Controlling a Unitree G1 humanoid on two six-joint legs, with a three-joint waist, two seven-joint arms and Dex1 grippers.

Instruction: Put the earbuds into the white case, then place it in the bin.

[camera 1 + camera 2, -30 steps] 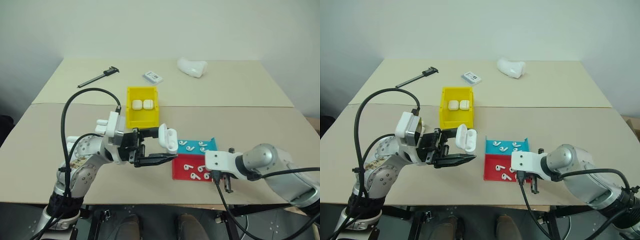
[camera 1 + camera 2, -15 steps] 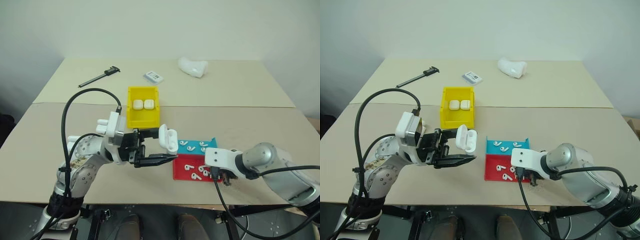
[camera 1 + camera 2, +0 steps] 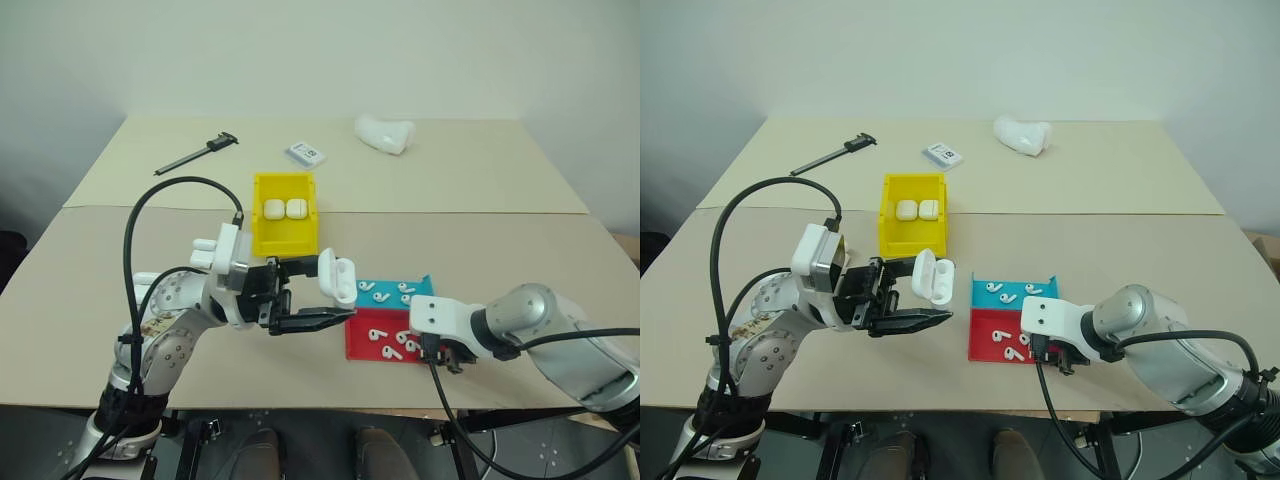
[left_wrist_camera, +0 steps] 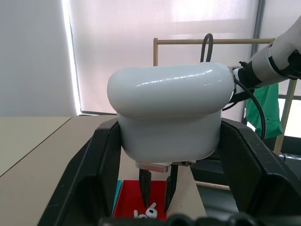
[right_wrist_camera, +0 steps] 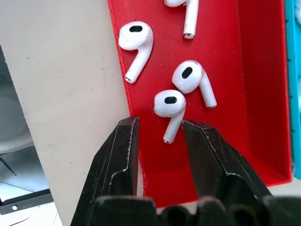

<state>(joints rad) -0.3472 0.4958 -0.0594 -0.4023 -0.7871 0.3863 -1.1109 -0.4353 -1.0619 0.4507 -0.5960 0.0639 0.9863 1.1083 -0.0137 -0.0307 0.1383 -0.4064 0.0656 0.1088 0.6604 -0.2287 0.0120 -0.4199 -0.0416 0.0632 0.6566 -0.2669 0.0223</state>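
Head cam: my left claw (image 3: pixel 318 296) holds case (image 3: pixel 337 279) up off table, lid flipped open, just past red tray's (image 3: pixel 356 344) left end; bin (image 3: pixel 285 235) behind it, two closed cases inside; right claw (image 3: pixel 1055 360) pointing down at tray's near edge.

Left wrist: case (image 4: pixel 170 112) clamped between both fingers (image 4: pixel 101 167).

Right wrist: my fingers (image 5: pixel 120 157) part open, nothing gripped; one earbud's (image 5: pixel 170 109) stem sits right between tips; one finger over tray edge.

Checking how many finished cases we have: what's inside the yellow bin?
Two closed white cases sit side by side on the floor of the yellow bin. Whether earbuds are inside them cannot be seen, since their lids are shut.
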